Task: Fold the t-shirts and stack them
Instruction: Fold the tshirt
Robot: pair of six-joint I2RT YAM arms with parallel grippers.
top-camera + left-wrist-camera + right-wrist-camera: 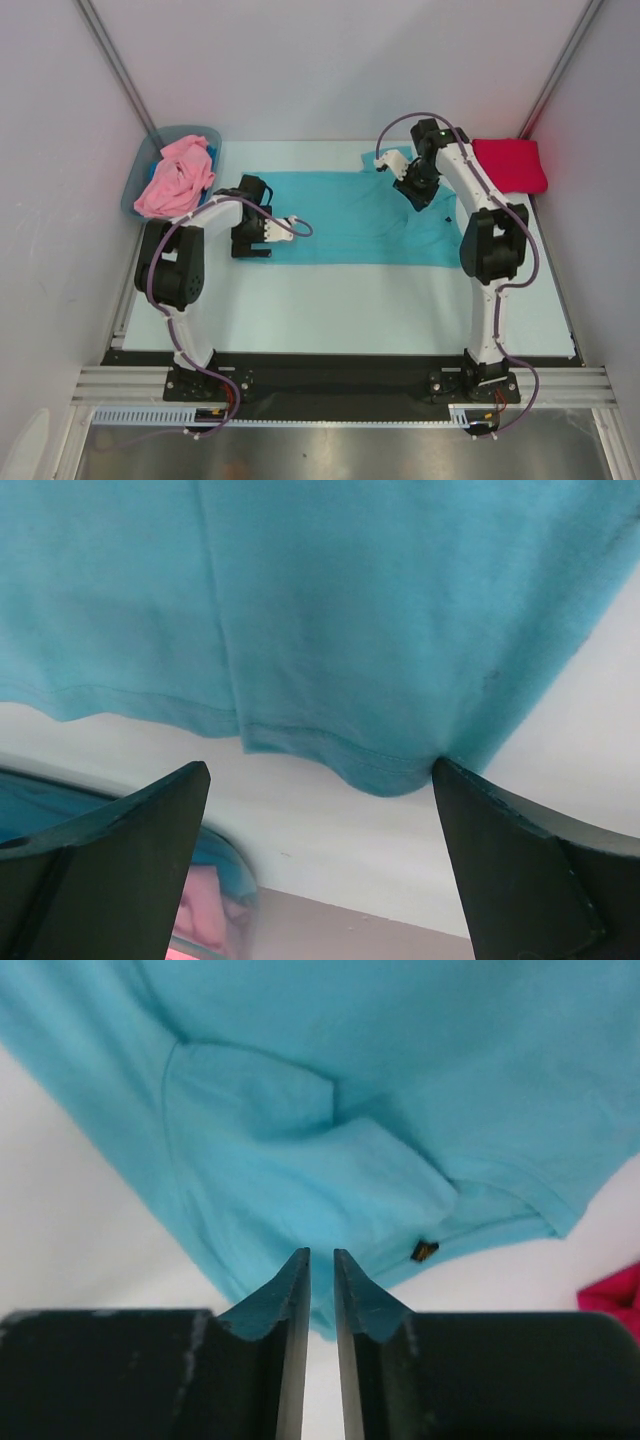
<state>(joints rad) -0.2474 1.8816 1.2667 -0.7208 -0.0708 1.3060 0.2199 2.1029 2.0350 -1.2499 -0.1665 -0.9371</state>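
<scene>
A teal t-shirt (350, 215) lies spread flat across the middle of the table. My left gripper (300, 228) hovers over its left part, open wide; in the left wrist view the gripper (320, 765) has nothing between its fingers, and the shirt's hem (380, 600) lies just ahead. My right gripper (412, 195) hangs above the shirt's far right part. Its jaws (321, 1252) stand a narrow gap apart with nothing in them, above a folded-over sleeve (400, 1060). A red t-shirt (510, 165) lies folded at the far right. A pink t-shirt (175, 175) is bunched in the bin.
The grey-blue plastic bin (205, 135) stands at the far left corner, against the left wall. White walls close in the table on three sides. A small dark tag (425, 1251) shows at the teal shirt's collar. Bare table lies in front of the teal shirt.
</scene>
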